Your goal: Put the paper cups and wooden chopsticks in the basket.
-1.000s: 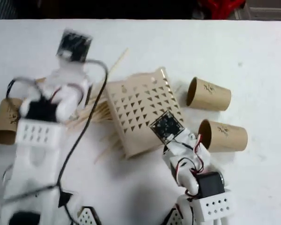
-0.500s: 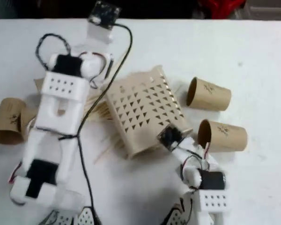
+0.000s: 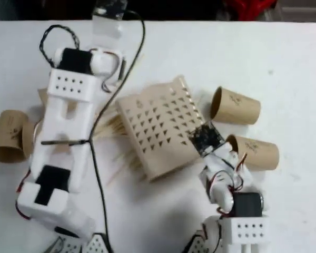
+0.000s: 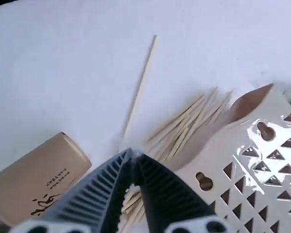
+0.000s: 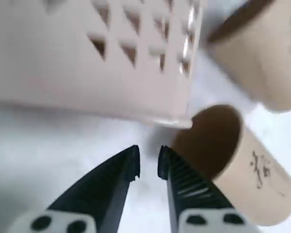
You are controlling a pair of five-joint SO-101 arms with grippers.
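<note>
The left fingers are pressed together and empty. Their tips sit at the near end of the wooden chopsticks heaped beside the basket. The right fingers stand slightly apart over the bench, holding nothing. A paper cup lies just beside one tip, and the basket wall is just ahead.

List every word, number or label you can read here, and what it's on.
No text can be read.
Paper cups: dark brush-like marks on their sides, too blurred to read.
Basket: triangular cut-outs, no lettering.
</note>
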